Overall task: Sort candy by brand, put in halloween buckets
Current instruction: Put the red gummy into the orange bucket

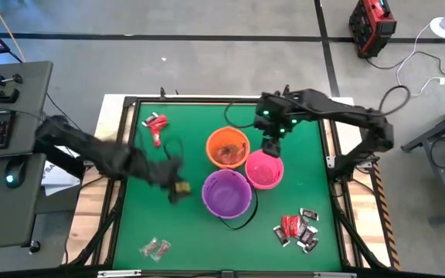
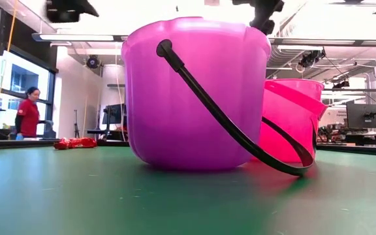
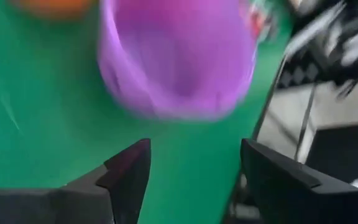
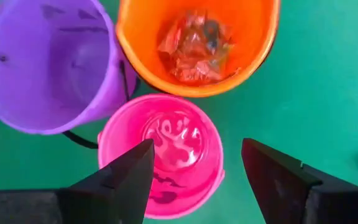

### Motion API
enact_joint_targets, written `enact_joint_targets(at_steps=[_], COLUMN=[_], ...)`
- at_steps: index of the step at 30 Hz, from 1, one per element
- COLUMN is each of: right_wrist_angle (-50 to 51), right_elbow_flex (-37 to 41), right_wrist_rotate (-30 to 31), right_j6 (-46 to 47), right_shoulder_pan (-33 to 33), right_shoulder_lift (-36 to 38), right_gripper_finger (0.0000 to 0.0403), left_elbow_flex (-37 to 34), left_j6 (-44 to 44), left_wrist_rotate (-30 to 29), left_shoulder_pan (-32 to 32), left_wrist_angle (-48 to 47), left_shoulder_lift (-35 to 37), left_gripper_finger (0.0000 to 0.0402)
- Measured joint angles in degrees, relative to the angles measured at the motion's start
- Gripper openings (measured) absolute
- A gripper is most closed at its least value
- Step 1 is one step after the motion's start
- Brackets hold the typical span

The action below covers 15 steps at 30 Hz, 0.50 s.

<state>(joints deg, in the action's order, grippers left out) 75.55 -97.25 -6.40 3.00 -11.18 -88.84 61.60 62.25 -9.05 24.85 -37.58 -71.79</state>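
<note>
Purple bucket nearest; right gripper spread, empty, over pink bucket; left gripper spread, empty

High view: overhead, straight down, whole green table. Low view: table level, close in front of purple bucket, room beyond. Left wrist: angled down, near same purple bucket. Right wrist: straight down over pink bucket, orange bucket shared with high view.

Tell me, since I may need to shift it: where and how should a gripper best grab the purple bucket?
Probably by the rim of the purple bucket, from straight above: it stands upright with its mouth open, and its thin black handle slants out and down to the table, too low to hook.
</note>
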Motion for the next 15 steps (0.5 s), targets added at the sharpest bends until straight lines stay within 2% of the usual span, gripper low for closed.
enact_joint_targets(at_steps=[3,6,8,11,15], right_wrist_angle=[-0.74,-0.95,-1.03,-1.27,-1.31], right_elbow_flex=[0.0,0.0,0.0,0.0,0.0], right_wrist_rotate=[0.28,2.07,3.35,4.91,4.92], right_j6=[0.13,1.02,0.82,0.59,0.59], right_shoulder_pan=[1.03,2.22,3.1,4.38,5.83], right_shoulder_lift=[2.66,4.49,5.09,5.47,5.52], right_gripper_finger=[0.0236,0.0236,0.0236,0.0236,0.0236], left_elbow_flex=[0.12,1.43,2.57,5.46,11.56], left_j6=[13.73,27.3,33.37,38.13,39.08], left_wrist_rotate=[1.56,6.05,9.85,14.62,15.77], left_shoulder_pan=[8.18,14.3,16.96,18.91,19.26], left_wrist_angle=[0.51,0.4,0.37,-0.97,-9.33], left_shoulder_lift=[-7.61,-15.26,-19.9,-25.82,-31.17], left_gripper_finger=[0.0234,0.0231,0.0231,0.0231,0.0231])
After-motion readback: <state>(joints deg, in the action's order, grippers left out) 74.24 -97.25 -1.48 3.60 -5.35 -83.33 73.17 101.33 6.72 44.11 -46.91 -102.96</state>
